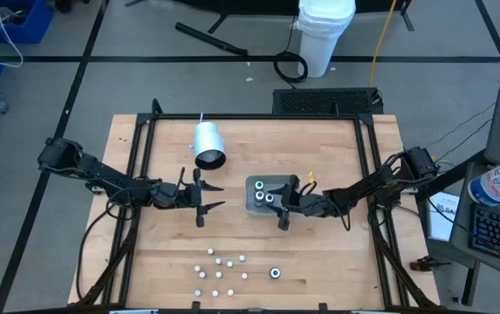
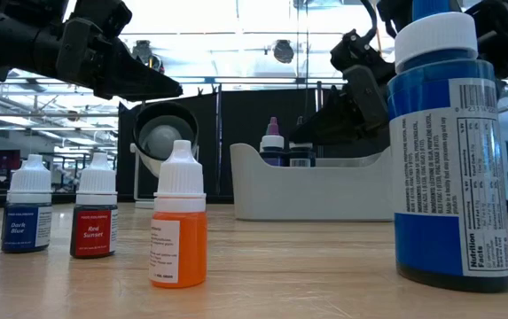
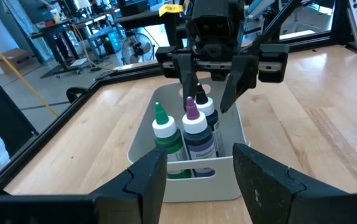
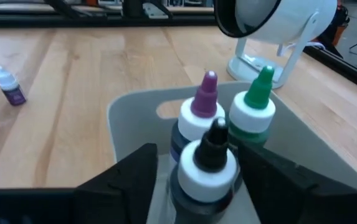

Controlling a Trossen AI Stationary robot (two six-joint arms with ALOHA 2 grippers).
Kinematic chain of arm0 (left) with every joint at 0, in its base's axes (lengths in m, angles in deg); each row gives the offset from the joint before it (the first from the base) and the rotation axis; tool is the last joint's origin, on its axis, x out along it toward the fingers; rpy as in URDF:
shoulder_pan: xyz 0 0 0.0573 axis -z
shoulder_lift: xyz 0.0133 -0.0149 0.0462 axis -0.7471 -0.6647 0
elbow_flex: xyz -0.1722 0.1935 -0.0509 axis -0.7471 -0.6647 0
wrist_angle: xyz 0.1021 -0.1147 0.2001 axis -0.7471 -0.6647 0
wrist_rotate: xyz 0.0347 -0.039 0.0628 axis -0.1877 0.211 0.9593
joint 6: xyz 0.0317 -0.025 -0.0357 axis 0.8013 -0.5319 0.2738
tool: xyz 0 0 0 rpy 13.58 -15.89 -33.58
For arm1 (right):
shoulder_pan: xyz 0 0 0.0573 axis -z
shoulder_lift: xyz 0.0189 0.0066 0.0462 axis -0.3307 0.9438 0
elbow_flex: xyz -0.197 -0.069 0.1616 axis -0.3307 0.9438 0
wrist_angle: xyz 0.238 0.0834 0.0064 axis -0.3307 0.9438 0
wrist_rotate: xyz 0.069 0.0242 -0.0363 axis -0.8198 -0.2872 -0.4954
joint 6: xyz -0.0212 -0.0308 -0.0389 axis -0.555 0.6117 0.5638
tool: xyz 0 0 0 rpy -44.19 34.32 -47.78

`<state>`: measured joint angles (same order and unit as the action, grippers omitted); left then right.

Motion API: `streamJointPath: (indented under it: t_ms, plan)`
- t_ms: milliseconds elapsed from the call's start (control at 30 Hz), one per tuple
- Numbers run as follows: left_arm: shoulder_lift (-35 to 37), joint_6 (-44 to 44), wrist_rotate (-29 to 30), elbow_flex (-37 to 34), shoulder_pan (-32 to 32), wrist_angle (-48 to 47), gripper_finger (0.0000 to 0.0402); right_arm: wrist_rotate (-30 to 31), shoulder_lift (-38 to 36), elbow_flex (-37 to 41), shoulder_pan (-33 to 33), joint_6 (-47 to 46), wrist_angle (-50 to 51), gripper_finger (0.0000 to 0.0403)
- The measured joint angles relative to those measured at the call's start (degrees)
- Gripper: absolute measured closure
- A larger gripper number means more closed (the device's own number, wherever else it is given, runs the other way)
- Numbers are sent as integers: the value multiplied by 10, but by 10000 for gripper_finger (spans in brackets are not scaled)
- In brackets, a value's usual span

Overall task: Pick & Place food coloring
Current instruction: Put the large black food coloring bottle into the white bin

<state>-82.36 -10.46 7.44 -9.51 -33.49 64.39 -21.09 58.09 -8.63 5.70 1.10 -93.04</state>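
Several tiny food coloring bottles (image 1: 219,270) with white caps stand near the table's near edge; in the low view an orange one (image 2: 178,226) and a wider blue one (image 2: 449,151) stand closest. A grey tray (image 1: 256,185) holds three taller bottles with green (image 3: 161,127), purple (image 3: 194,124) and black (image 4: 209,162) tips. My right gripper (image 1: 280,205) is open over the tray's right end, its fingers on either side of the black-tipped bottle. My left gripper (image 1: 206,196) is open, level, just left of the tray.
A big white cylinder (image 1: 208,144) lies on its stand beyond the tray, toward the far left. One wider bottle (image 1: 275,273) stands alone to the right of the small cluster. Bare wood lies between the tray and the bottles. Black rails frame the table.
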Motion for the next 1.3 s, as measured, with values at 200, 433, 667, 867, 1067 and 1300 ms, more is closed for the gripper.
streamJointPath:
  t_ms: [200, 433, 667, 867, 1067, 1300]
  plan:
    - [0, -1, 0, 0, 0, 0, 213, -1, 0, 0, 0, 0, -6, 273]
    - [0, -1, 0, 0, 0, 0, 213, -16, 0, 0, -7, -5, -7, 285]
    - [0, -3, 0, 0, 0, 0, 213, -17, 0, 0, -7, -20, 6, 214]
    - [0, -3, 0, 0, 0, 0, 213, -18, 0, 0, -8, -20, 7, 216]
    - [0, -3, -1, 0, 0, 0, 213, -32, 0, 0, -8, -37, 11, 279]
    - [0, -22, -1, 0, 0, -3, 213, -32, 0, 0, -15, -45, -12, 293]
